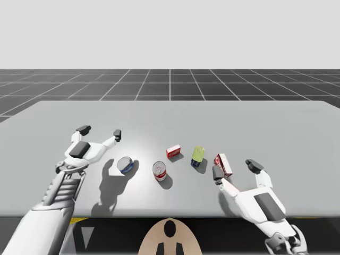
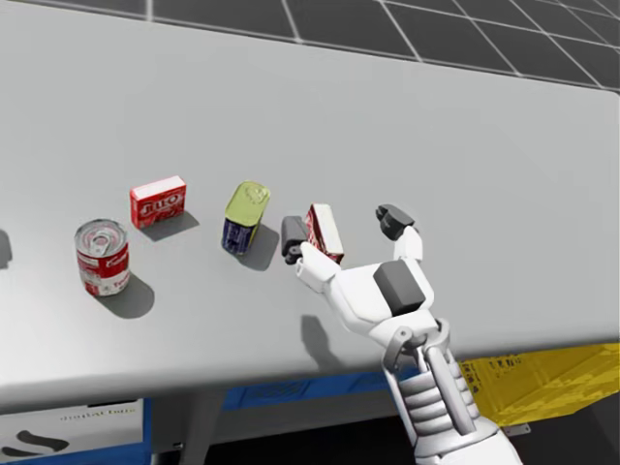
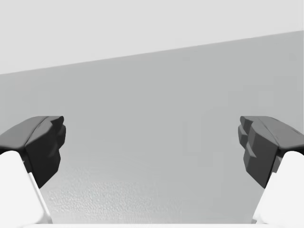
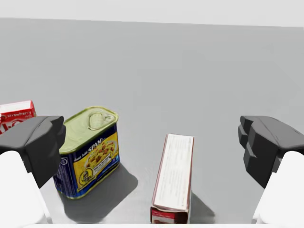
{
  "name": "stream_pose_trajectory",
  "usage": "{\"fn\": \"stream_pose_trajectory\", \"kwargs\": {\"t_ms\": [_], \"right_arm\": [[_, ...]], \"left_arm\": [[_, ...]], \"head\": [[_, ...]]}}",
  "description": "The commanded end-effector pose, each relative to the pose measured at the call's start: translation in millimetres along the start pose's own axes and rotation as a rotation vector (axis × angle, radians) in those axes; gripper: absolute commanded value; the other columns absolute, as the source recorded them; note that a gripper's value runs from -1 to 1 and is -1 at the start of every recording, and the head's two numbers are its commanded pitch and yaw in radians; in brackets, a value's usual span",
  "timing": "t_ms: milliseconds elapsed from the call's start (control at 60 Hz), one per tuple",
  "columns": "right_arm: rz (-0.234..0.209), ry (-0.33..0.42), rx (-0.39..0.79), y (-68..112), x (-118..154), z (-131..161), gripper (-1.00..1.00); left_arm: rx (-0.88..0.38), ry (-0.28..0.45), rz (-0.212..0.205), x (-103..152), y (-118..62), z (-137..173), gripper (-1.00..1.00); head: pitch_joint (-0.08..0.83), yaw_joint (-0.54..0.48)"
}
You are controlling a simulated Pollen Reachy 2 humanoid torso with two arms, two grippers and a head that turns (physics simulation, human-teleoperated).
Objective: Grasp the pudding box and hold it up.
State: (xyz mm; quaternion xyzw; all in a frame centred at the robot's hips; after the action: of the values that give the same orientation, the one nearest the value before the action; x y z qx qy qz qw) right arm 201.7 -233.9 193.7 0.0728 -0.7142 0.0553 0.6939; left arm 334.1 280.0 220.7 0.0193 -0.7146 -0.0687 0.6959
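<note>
1. Pudding box [image 4: 173, 175]: a narrow dark-red cardboard carton with a pale upper face, standing on a long edge on the grey counter [image 4: 199, 66], between the fingers of the right tool [image 4: 154, 145] and touching neither.
2. Likely to tip or twist if closed on carelessly: thin, set on edge, slightly askew to the fingers, so one pad would probably land first and push it over.
3. Also at risk of fouling the blue rectangular tin with a yellow-green lid [image 4: 88, 152], just beside the carton and just ahead of one finger; could be bumped by any further advance, or dragged in against the carton on closing.
4. Right tool spread wide and clamped on nothing; held low over the counter, wrist about level, fingers pointing roughly along the carton's length, forearm reaching in from the near edge.
5. Left tool [image 3: 152, 147] likewise spread and holding nothing, hovering over bare counter well apart from the carton.
</note>
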Motion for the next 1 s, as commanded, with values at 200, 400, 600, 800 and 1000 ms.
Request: {"fn": "stream_pose_trajectory", "kwargs": {"t_ms": [200, 400, 600, 800, 1000], "right_arm": [[-0.112, 0.070, -0.047, 6.6, -49, -8, -1.00], [-0.107, 0.104, -0.079, 1.8, -61, -24, -1.00], [-0.090, 0.121, -0.099, -1.9, -67, -38, -1.00], [-0.083, 0.170, -0.061, -2.0, -74, -36, 1.00], [-0.090, 0.153, -0.048, 0.9, -69, -34, 1.00]], "left_arm": [[0.001, 0.006, -0.007, -2, -1.8, -1, -1.00], [0.001, 0.006, -0.007, -2, -1.8, -1, -1.00], [0.002, 0.006, -0.007, -2, -1.7, -1, -1.00], [0.001, 0.005, -0.007, -2, -1.9, -1, -1.00], [0.004, 0.005, -0.008, -2, -2.0, -1, -1.00]], "head": [[0.718, -0.34], [0.721, -0.34], [0.722, -0.33], [0.721, -0.33], [0.688, -0.34]]}}
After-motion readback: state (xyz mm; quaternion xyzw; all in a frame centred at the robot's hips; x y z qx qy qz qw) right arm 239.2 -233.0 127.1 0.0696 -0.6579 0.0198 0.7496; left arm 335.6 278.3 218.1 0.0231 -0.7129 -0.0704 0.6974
